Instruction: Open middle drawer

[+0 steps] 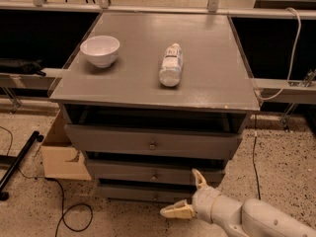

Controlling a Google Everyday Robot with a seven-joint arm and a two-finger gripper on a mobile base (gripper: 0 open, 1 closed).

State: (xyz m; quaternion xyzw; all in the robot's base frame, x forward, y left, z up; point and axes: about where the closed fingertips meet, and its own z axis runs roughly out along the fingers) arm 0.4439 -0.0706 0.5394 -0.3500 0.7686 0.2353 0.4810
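The grey cabinet (163, 88) has three drawer fronts stacked below its top. The middle drawer (118, 170) is the second tier, with a small round metal knob (154, 176) at its centre and a dark gap above its front. My gripper (186, 195) hangs low in front of the cabinet's lower right part, below and right of that knob. It is open: one cream finger (199, 178) points up against the middle drawer's front, and the other (174, 211) points left in front of the lowest drawer (128, 192). Nothing is between them.
On the cabinet top stand a white bowl (100, 50) and a clear bottle (171, 65) lying on its side. The top drawer (153, 143) juts out above. A cardboard box (61, 154) stands left of the cabinet. A black stand leg (17, 164) and cables (69, 216) cross the floor.
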